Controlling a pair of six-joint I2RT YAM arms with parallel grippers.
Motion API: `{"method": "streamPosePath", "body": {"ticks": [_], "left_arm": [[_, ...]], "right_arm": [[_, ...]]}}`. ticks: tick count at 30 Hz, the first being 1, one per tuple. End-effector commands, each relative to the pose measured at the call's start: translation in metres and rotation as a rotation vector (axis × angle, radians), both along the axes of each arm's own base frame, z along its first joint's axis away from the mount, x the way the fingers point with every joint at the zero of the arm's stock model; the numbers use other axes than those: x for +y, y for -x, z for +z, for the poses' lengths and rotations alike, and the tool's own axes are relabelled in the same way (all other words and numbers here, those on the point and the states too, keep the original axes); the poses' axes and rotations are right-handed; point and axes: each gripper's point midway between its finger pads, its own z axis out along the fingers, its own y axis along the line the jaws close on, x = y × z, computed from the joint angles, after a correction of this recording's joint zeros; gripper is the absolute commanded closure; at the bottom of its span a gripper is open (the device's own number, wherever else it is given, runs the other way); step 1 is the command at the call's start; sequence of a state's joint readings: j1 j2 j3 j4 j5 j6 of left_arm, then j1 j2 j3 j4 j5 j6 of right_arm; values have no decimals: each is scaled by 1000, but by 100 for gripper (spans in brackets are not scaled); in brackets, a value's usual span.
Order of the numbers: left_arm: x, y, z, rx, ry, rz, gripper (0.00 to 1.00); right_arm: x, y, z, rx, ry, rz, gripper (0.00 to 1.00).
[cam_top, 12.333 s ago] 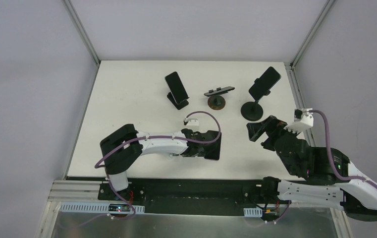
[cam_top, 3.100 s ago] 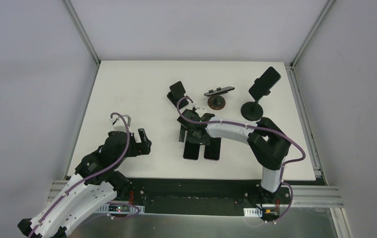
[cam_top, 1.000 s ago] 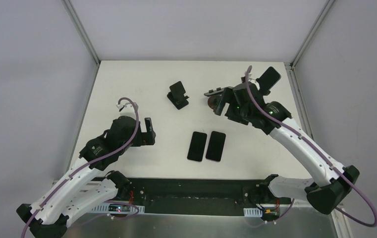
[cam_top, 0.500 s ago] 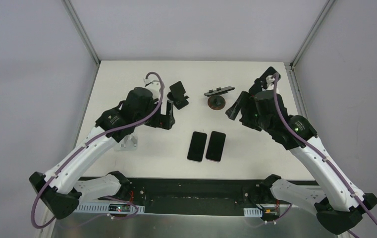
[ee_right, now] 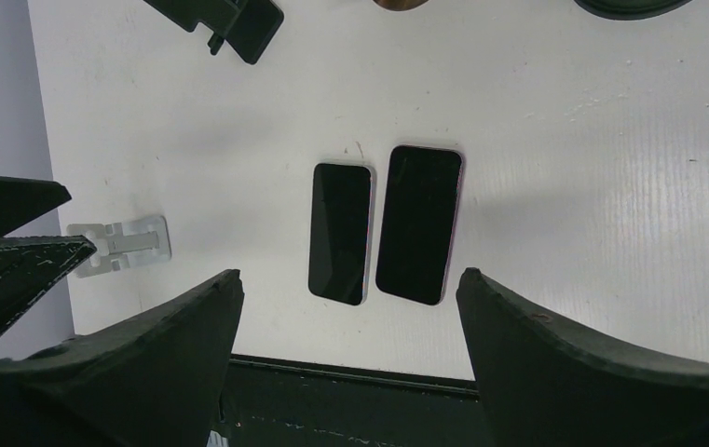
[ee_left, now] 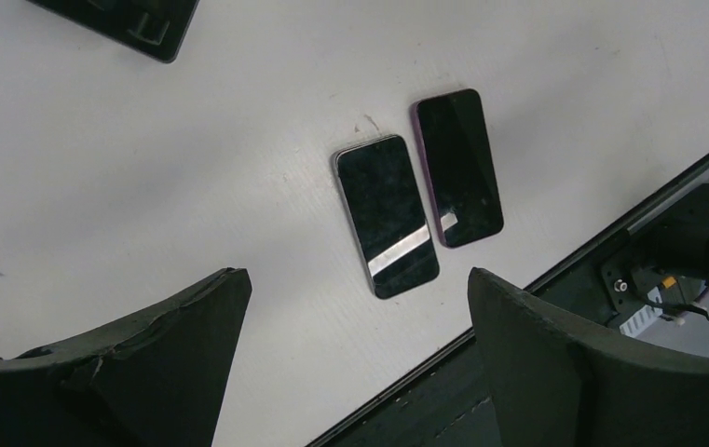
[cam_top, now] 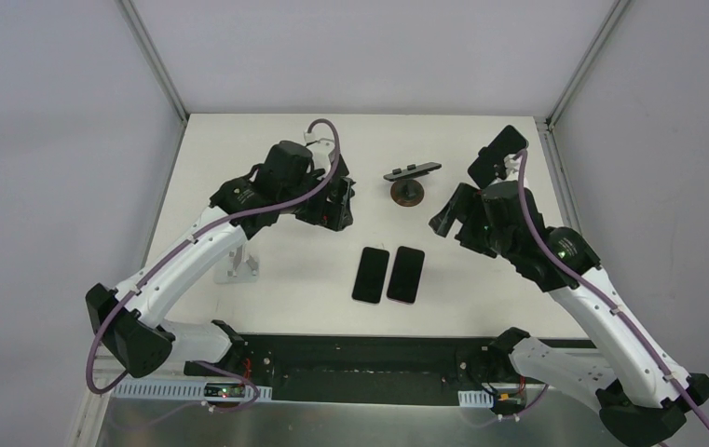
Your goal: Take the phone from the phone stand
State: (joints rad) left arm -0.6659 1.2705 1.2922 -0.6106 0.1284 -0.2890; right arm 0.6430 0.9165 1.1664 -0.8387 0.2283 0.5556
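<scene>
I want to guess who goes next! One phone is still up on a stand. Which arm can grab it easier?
Right. The right hand is open, empty and close beside that phone. The left hand is over the empty stand, farther off.

Three phones, three stands, two arms

One phone is laid flat on the bench near its front middle, with a second phone just right of it. Behind them a stand is set. A third phone is placed farther right, and a bracket well left.
</scene>
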Motion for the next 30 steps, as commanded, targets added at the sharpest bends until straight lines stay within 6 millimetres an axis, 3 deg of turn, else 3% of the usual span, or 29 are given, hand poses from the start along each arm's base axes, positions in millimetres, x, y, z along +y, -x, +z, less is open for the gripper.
{"method": "streamPosePath", "body": {"ticks": [1, 13, 18, 23, 30], "left_arm": [[-24, -9, 32, -50, 91, -77, 9], [-58, -19, 38, -65, 157, -153, 8], [-79, -33, 43, -106, 185, -224, 6], [-104, -61, 51, -135, 198, -286, 5], [-145, -123, 50, -178, 217, -346, 4]], "right_arm": [[-10, 6, 3, -6, -4, -32, 12], [-31, 22, 0, -31, -8, -76, 11], [-25, 27, -6, -16, -15, -29, 11], [-21, 32, -7, -3, -32, 1, 11], [-25, 47, -3, 14, -42, 26, 11]]}}
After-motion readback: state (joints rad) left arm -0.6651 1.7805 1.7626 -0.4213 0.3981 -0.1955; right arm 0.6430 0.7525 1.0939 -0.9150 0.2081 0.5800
